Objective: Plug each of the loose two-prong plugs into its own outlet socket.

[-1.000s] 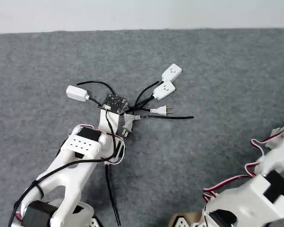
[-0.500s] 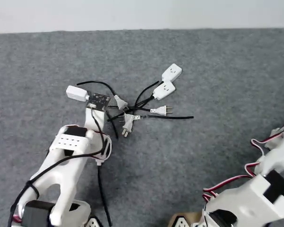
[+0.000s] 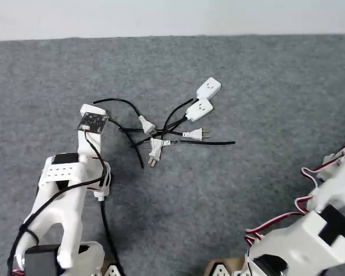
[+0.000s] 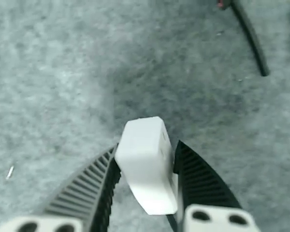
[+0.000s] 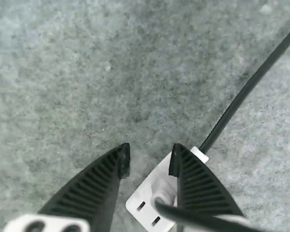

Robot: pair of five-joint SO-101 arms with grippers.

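Three white outlet sockets lie on the grey carpet: two at the upper right (image 3: 209,88) (image 3: 199,109) and one at the left (image 3: 86,108). Loose two-prong plugs (image 3: 145,124) (image 3: 154,154) (image 3: 196,134) sit between them on tangled black cords. My left gripper (image 3: 89,114) is holding another white socket. In the left wrist view the gripper (image 4: 147,145) is closed, with its fingers against both sides of the socket (image 4: 145,169). My right gripper (image 5: 149,159) is open just above the carpet, with another white socket (image 5: 144,208) beside one finger.
The right arm (image 3: 328,218) stands at the near right corner, far from the cord cluster. A long black cord (image 3: 213,142) runs rightwards from the plugs. A black cable (image 5: 246,89) leads away from the socket by the right gripper. Bare carpet spreads between the arms.
My left arm has swung left, away from the plugs in the middle, and now has its gripper short of the left socket, holding another one. The right arm has barely shifted.
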